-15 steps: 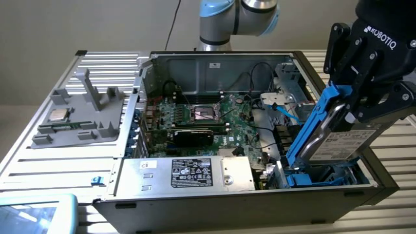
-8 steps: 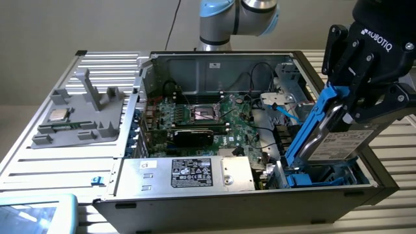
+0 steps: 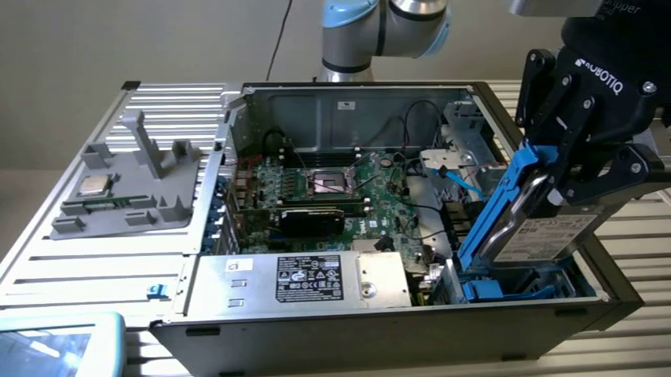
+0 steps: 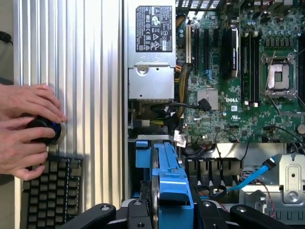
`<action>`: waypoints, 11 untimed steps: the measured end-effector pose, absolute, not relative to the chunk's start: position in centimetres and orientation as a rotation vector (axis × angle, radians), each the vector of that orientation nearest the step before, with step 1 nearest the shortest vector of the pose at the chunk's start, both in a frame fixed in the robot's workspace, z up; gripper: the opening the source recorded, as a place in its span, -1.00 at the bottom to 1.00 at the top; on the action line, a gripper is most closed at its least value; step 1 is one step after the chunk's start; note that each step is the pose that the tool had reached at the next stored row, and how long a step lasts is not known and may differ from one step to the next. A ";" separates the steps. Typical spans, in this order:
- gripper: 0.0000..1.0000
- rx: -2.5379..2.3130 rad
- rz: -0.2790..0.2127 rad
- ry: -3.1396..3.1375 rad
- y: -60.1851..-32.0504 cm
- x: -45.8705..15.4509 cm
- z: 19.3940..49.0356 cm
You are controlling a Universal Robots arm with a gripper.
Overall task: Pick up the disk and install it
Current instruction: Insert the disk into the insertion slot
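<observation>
The disk (image 3: 545, 236), a silver-grey drive with a white label clipped in a bright blue frame (image 3: 501, 212), stands on edge and tilted. Its lower end reaches into the blue drive bay (image 3: 524, 288) at the corner of the open computer case on the exterior view's right. My gripper (image 3: 574, 182) is shut on the disk's upper end, one black finger on each side. In the wrist view the disk's blue frame (image 4: 167, 176) runs out from between my gripper's (image 4: 169, 215) fingers (image 4: 100, 213) toward the bay.
A grey power supply box (image 3: 314, 279) with a black label lies beside the bay, the motherboard (image 3: 346, 188) behind it. A blue cable (image 3: 461, 181) hangs near the disk. A processor chip (image 3: 97, 186) rests on a grey fixture. A person's hands (image 4: 28, 129) hold a black knob above a keyboard (image 4: 52, 191).
</observation>
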State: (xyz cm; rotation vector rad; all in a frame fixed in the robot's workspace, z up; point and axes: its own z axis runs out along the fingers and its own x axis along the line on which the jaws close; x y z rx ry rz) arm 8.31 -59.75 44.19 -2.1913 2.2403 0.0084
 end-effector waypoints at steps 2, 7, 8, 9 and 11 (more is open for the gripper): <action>-0.25 -2.191 0.008 2.240 -59.7 8.3 44.2; -0.25 -2.191 0.008 2.240 -59.7 8.3 44.0; -0.25 -2.191 0.008 2.240 -59.7 8.3 43.9; -0.25 -2.191 0.008 2.240 -59.7 8.3 43.9; -0.25 -2.191 0.008 2.240 -59.7 8.3 43.7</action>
